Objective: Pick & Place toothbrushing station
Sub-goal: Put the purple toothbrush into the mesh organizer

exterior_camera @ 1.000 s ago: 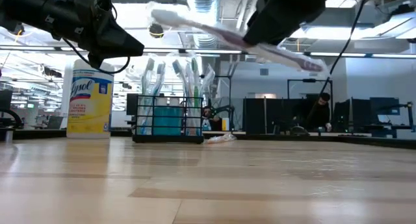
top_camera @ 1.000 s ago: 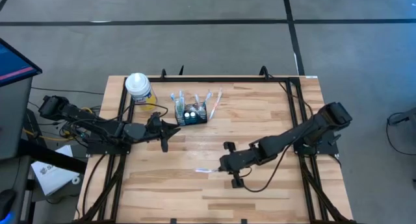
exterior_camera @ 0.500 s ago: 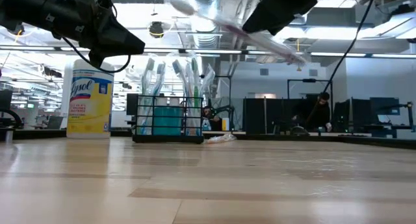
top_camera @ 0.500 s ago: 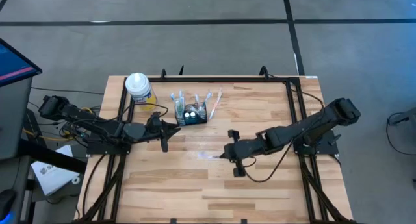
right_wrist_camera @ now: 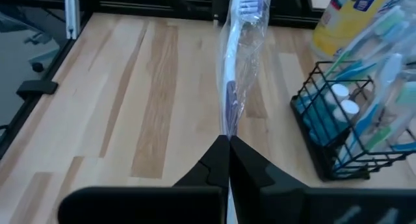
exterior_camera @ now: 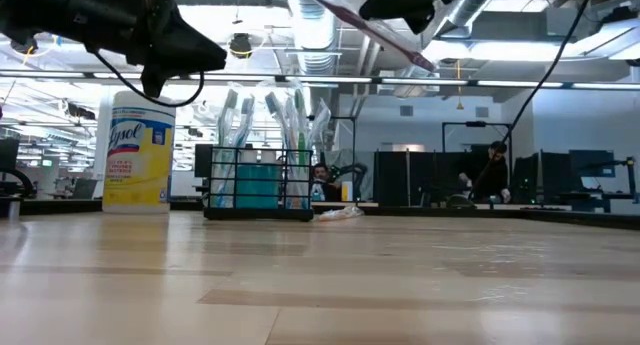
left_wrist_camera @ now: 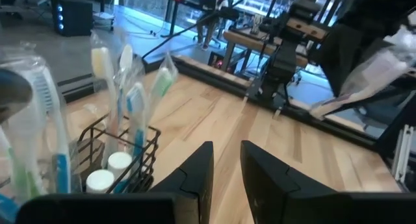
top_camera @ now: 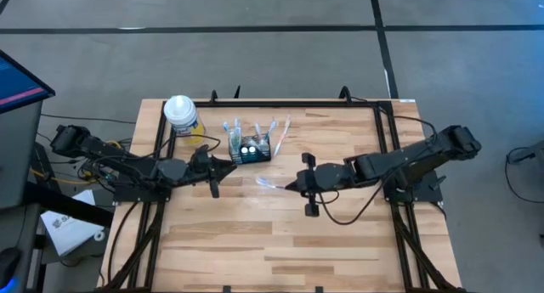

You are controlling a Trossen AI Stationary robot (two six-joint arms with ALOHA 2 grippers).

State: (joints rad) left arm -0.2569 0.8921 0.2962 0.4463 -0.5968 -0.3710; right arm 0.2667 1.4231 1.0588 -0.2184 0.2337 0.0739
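Yellow canister [top_camera: 182, 116] with a white lid stands at the far left of the wooden bench [top_camera: 340, 233], upright. Just right of it sits the black wire-mesh caddy [top_camera: 250, 149], the toothbrushing station, near the bench's far edge. It holds several wrapped toothbrushes standing upright and leaning outward, plus two small white-capped items at its floor. One more wrapped item lies on the bench just beside the caddy's right side.

Left arm reaches in from the left edge, stretched level and well above the bench; its pincer [top_camera: 223, 166] hangs just beside the caddy's near left corner, fingers [left_wrist_camera: 195, 178] a narrow gap apart, with nothing between them.

Right arm extends from the right edge toward centre, raised well above the bench. Its pincer [top_camera: 294, 185] is clamped tight on the handle end of a wrapped toothbrush [top_camera: 270, 183], whose head points toward the caddy; brush and caddy are near but apart.
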